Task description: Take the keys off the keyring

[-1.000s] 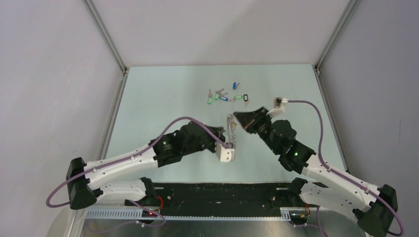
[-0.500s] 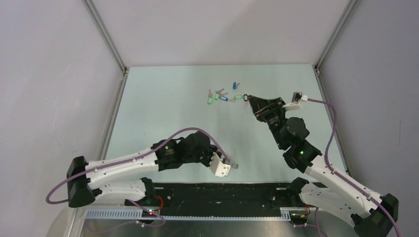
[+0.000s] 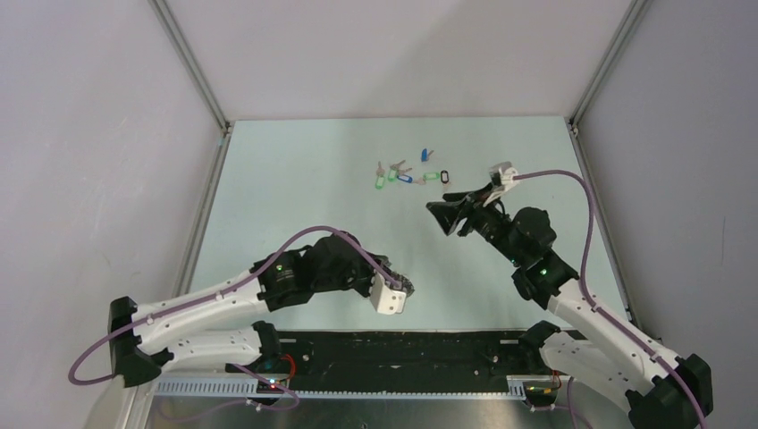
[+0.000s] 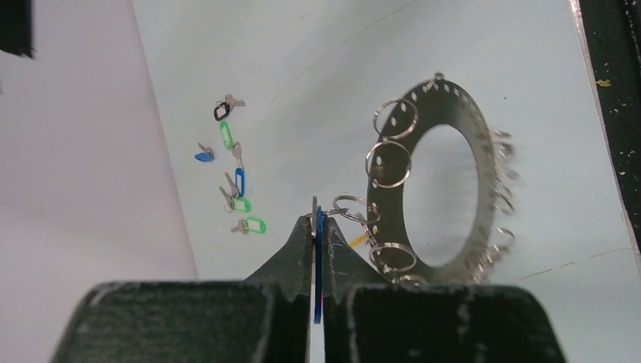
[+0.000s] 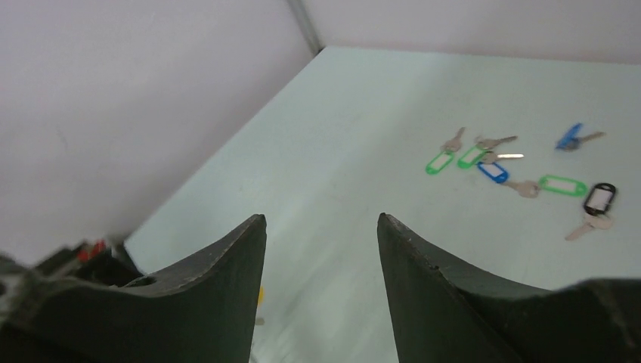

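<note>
My left gripper (image 4: 317,219) is shut on a blue tag (image 4: 318,257) and its silver key, well above the near part of the table (image 3: 295,179). A small split ring still links them to the keyring (image 4: 446,102), a flat silver hoop with holes and several small rings, just right of the jaws. In the top view the left gripper (image 3: 400,288) hides most of the hoop. Several loose keys (image 3: 407,173) with green, blue and black tags lie at the far middle and also show as loose keys (image 5: 514,170). My right gripper (image 3: 442,217) hovers open near them, and the right gripper (image 5: 321,218) holds nothing.
Grey walls and metal frame posts (image 3: 188,63) close in the table on the left, right and back. A black strip (image 3: 402,349) runs along the near edge between the arm bases. The purple cables (image 3: 572,179) arch above both arms.
The left arm has drawn the keyring back from mid-table toward the near edge. The right gripper left the ring, swung toward the loose keys, came back left and opened.
</note>
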Controlling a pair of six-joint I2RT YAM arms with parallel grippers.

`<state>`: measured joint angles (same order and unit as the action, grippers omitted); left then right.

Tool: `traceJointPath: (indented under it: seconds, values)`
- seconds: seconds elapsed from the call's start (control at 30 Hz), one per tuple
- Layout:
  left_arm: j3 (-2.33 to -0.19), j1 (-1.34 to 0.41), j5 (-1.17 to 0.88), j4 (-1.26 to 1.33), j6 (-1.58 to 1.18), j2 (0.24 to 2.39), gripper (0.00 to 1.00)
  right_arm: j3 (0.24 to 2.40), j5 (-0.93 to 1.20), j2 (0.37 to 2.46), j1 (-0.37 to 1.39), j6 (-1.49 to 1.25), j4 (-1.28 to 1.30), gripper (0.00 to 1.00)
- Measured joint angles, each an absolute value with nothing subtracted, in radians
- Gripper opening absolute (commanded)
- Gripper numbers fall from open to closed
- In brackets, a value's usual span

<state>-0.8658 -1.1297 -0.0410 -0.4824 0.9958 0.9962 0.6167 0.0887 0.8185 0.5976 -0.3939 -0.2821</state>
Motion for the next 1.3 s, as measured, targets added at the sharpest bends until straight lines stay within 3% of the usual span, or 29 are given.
traceJointPath:
  seconds: [0.3, 0.83, 1.17, 1.3]
  values:
    - [-0.881, -1.13, -0.033, -0.481, 1.008, 0.941, 0.0, 0.563, 0.45, 0.875, 0.617, -0.143, -0.353, 0.68]
    - [-0.881, -1.13, -0.03, -0.479, 1.029, 0.904, 0.0, 0.543, 0.566, 1.005, 0.805, 0.125, -0.435, 0.63]
    - [-0.881, -1.13, -0.03, -0.474, 1.029, 0.885, 0.0, 0.543, 0.601, 1.036, 0.826, 0.152, -0.48, 0.45]
    - [-0.881, -1.13, -0.03, -0.474, 1.029, 0.883, 0.0, 0.543, 0.627, 1.055, 0.837, 0.151, -0.502, 0.29]
